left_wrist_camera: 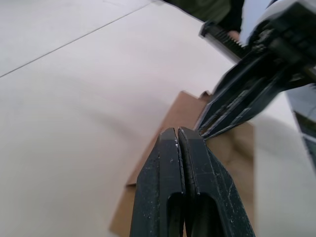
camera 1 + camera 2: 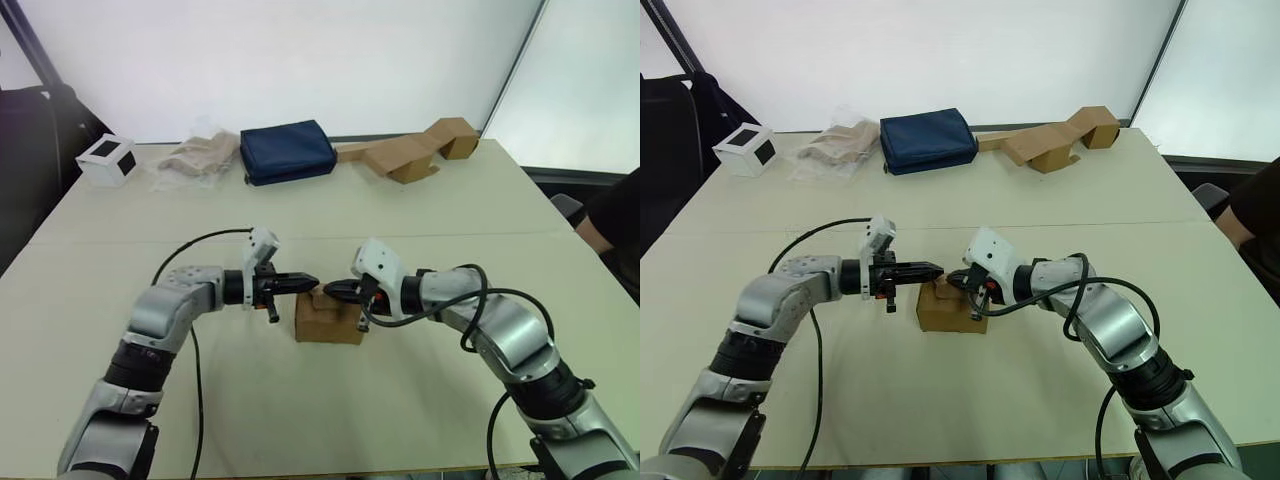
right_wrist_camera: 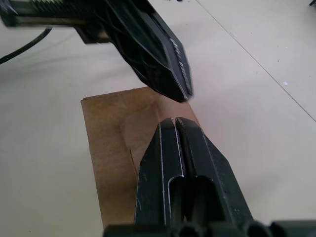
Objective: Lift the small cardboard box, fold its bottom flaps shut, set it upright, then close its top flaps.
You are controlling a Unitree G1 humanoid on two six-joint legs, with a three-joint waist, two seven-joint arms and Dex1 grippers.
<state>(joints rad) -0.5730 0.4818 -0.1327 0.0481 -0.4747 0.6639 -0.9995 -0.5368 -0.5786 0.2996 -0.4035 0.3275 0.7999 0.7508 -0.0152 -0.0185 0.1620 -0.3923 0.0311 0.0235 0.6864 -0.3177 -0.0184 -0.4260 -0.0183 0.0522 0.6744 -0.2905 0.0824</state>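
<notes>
A pale desk (image 2: 420,230) carries everything here. Along its far edge lie a dark blue pouch (image 2: 287,151), a long folded cardboard strip (image 2: 410,152), a clear bag of beige material (image 2: 197,156) and, at the far left corner, a white box with a black square (image 2: 107,160), all well apart from the work. At the right edge a person's dark sleeve (image 2: 612,215) shows.

Near the desk's front middle sits the box (image 2: 328,319), plain brown, resting on the desk between the two arms. The left gripper (image 2: 308,283) reaches in from the left, its two black fingers pressed together with nothing between them, tip over the box's upper left edge. The right gripper (image 2: 332,290) comes from the opposite side, fingers likewise closed and empty, tip over the box top. The two tips nearly meet above the box. In the wrist views a top flap stands partly raised beneath the fingertips.
</notes>
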